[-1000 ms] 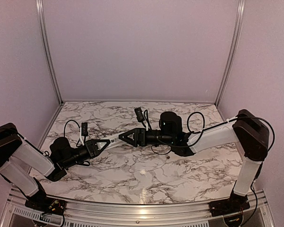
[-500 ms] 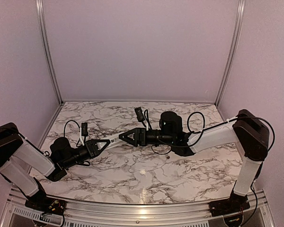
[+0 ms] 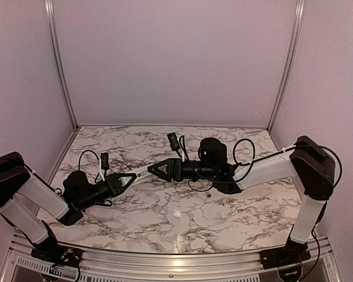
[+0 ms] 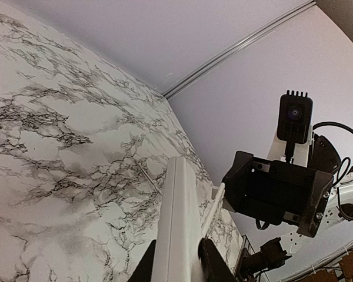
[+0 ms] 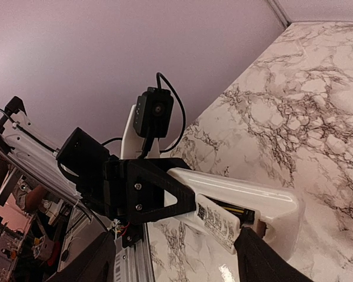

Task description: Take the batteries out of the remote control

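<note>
Left gripper [image 4: 177, 267]: we see it clamped on the remote control [image 4: 175, 211], a finger each side.
Right gripper [image 5: 177, 258]: fingers spread; they are in front of the remote control's open recess, nothing between them.
Remote control: raised over the table [image 3: 165, 217].

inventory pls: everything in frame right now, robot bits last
remote control: 1, white, mid-table between the two grippers, back recess facing the right wrist camera
batteries: none clearly visible; recess contents too dim to tell
glare of light: white, on the table, front centre
dark speck: 1, dark, on the table by the right arm; too small to identify
table: 1, white-grey marble pattern
walls: pale lilac, three sides
left gripper: 1, black, shut on the remote control
right gripper: 1, black, fingers apart at the remote's other end
</note>
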Action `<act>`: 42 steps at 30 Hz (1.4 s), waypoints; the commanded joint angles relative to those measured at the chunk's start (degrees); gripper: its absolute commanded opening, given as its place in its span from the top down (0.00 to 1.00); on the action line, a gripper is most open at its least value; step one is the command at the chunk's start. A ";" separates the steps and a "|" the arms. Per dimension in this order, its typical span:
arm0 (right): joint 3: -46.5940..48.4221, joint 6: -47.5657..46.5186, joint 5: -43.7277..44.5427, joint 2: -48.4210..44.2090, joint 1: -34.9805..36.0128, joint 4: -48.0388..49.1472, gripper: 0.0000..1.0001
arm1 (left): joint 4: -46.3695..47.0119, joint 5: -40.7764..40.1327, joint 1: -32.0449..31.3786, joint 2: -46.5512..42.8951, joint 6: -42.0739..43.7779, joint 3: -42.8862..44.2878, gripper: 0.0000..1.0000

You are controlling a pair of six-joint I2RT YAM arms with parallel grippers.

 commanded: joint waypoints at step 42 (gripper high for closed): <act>2.39 -7.24 -2.31 -3.32 3.76 -10.77 0.31 | 12.54 -0.04 -0.70 0.89 1.29 2.75 1.00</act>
